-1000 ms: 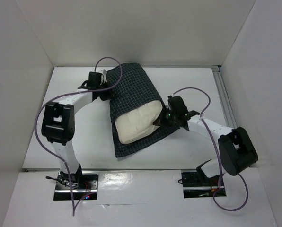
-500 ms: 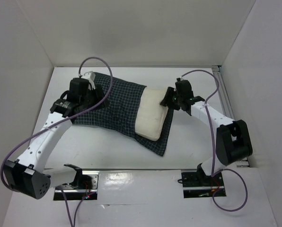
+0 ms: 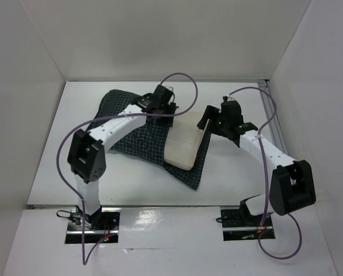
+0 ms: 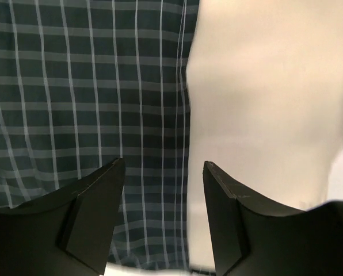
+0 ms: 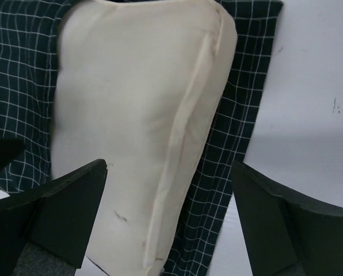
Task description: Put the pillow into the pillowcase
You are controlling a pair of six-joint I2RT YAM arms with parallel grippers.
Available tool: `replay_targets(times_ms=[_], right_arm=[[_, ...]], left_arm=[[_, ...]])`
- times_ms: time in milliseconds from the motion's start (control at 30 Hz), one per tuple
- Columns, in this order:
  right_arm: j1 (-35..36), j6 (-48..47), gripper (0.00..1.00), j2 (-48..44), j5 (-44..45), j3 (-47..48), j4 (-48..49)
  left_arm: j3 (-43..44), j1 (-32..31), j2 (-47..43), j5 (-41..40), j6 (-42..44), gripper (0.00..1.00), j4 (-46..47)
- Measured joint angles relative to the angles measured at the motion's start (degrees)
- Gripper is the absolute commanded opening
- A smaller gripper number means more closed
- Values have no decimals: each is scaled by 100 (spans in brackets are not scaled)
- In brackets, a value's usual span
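Pillow (image 3: pixel 184 144) half out of pillowcase (image 3: pixel 143 142); left tool (image 4: pixel 164 163) and right tool (image 5: pixel 169 164) spread, holding nothing.

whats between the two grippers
The uncovered end of the pillow, resting on the pillowcase; the top view shows it between the left gripper and the right gripper.

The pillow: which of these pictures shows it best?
The right wrist view: the pillow fills the frame, its edge seam clear, lying on the pillowcase. The top view shows it small, sticking out of the checked fabric. The left wrist view catches only a plain cream patch beside the checks.
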Motion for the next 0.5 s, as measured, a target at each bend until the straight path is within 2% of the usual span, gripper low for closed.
replay_targets(times_ms=[167,300,500], right_arm=[[-81,24,95,-66,-61,-273,-20],[-85,26,95,-63,-157,-446,-39],[-122,153,95,15,-601,-546,166]], left_arm=[[896,-72,861,-498,-35,69,-186],[1274,-39,1161,-649,-70,69,-214],[2352,-24,2127,-841,-133,69,-199]])
